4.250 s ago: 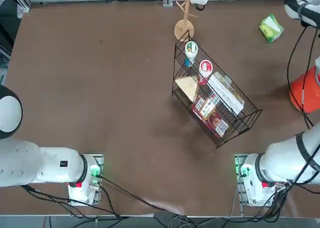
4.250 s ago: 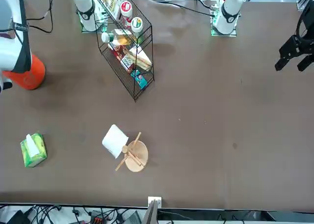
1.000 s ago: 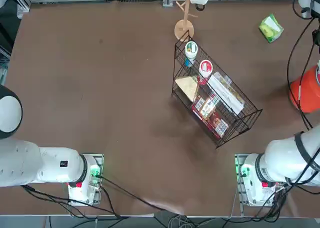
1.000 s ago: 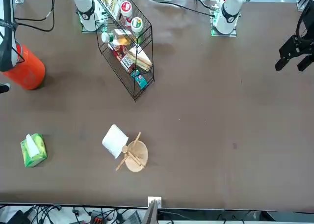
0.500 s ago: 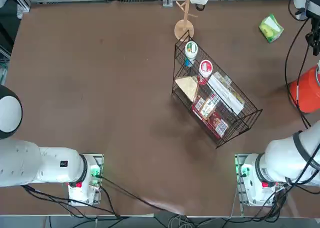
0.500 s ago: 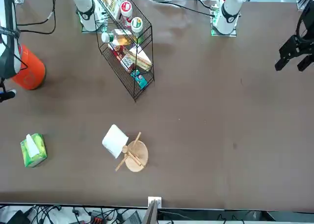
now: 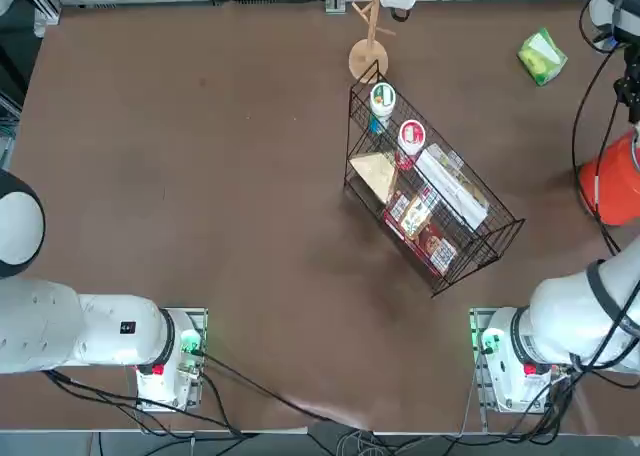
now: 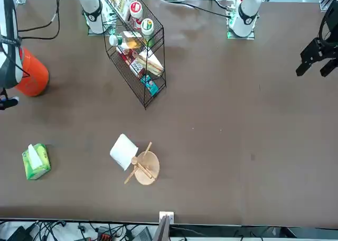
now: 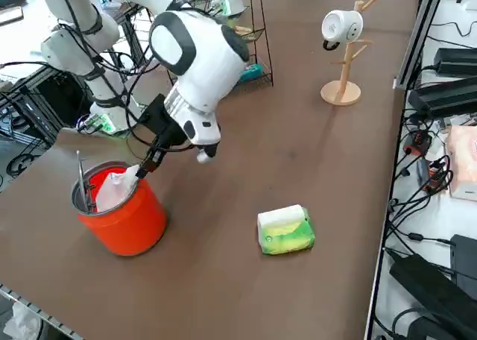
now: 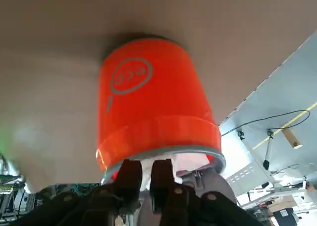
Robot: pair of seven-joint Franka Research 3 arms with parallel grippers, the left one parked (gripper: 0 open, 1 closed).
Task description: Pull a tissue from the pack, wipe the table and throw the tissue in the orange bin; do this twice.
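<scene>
Since the earlier frames the right arm has been lowered over the orange bin [image 9: 119, 217], seen at the lower left of the right side view, and the pincer has been narrowed. The right pincer [image 9: 147, 164] is held just above the bin's rim, its fingers [image 10: 130, 179] drawn nearly together. A white tissue [image 9: 115, 187] is seen in the bin's mouth, with a corner reaching up to the fingertips; whether it is pinched or merely touched cannot be told for certain. The pack [image 9: 285, 230] lies on the tabletop [image 9: 298, 146] near the bin, at the lower middle of that view, with a white sheet showing at its slot. A wire basket [image 7: 430, 206] of boxes and a mug stand [image 7: 370, 51] are left well apart from the bin.

The disposal step is judged to be in hand. For the next move, the fingers would need to be spread so the tissue drops, the arm lifted clear, and the pack approached again if a second round is still owed
</scene>
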